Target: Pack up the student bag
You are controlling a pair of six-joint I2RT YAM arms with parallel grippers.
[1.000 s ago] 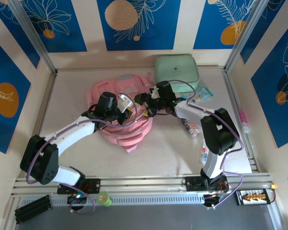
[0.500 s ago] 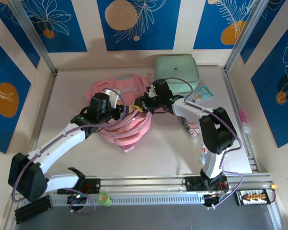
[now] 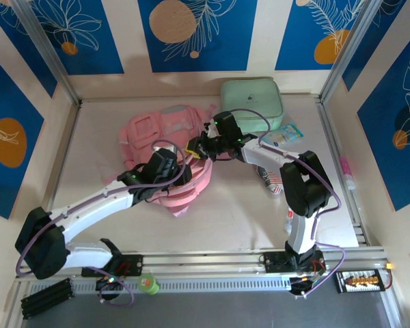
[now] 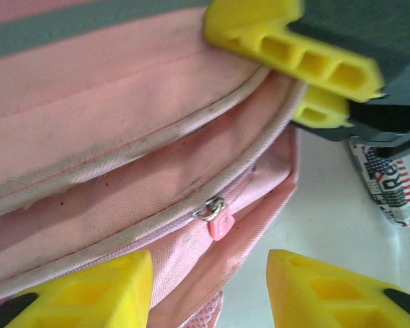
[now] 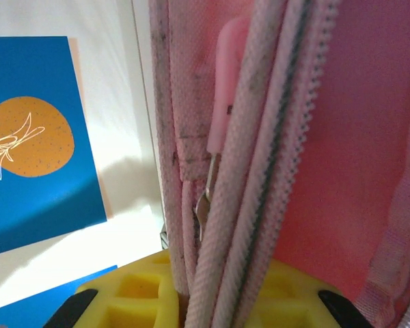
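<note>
The right gripper [image 5: 212, 295] is clenched on the student bag [image 3: 150, 133]. In its wrist view a fold of pink fabric and zipper tape [image 5: 277, 137] rises straight out from between the yellow fingers. The pinch sits on the bag's rim at the middle of the top frame, probably to lift the edge and hold the mouth steady.

The left gripper [image 4: 208, 283] is released. Its two yellow fingers [image 4: 89, 290] stand apart at the bottom of its wrist frame, with nothing grasped. Just above them, near the frame's centre, lies the pink zipper pull [image 4: 219, 225] on the seam. The open jaws look lined up to take that pull and run the zip while the other arm anchors the fabric.

The bag itself lies slumped left of centre on the table [image 3: 225, 212]. The main zip is open, but I cannot tell what is inside.

Toward the upper middle of the top frame sits a mint-green case [image 3: 251, 102], zipped shut with its contents hidden. A flag-printed packet [image 4: 389, 184] and a light-blue packet [image 3: 287, 133] lie loose to the bag's right, apparently unpacked.
</note>
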